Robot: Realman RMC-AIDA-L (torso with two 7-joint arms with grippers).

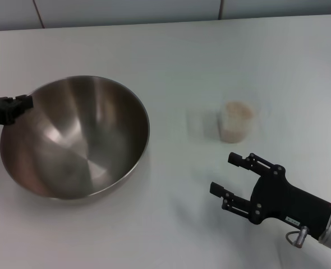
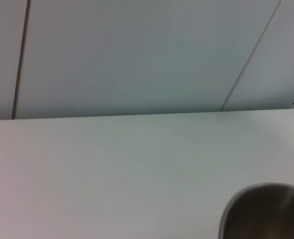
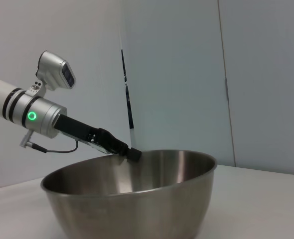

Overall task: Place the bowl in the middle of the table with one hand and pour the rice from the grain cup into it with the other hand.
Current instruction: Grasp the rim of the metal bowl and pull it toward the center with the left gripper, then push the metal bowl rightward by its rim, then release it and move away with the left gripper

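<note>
Left gripper [image 1: 26, 102] fingers pinch the slick steel bowl [image 1: 76, 137] rim; right gripper [image 1: 228, 175], fingers apart, nears the light, squashy grain cup [image 1: 236, 120] — grab mid-wall.

1. The black left gripper [image 1: 25, 103] sits at the rim of the large round stainless-steel bowl [image 1: 76, 137]; its arm is cut off by the head view's edge, and its fingers clamp the rim.
2. In the left wrist view only a dark curved slice of that bowl [image 2: 264, 211] shows, cut by the corner; no fingers appear.
3. The small clear plastic grain cup [image 1: 235, 121], beyond the open black right gripper [image 1: 227, 174], is blurred, its outline smeared; the pale rice [image 1: 237, 110] inside shows no separate grains.
4. The right wrist view cuts off the bowl's base [image 3: 132, 204], hiding whether it rests on the white worktop [image 3: 266, 204].
</note>
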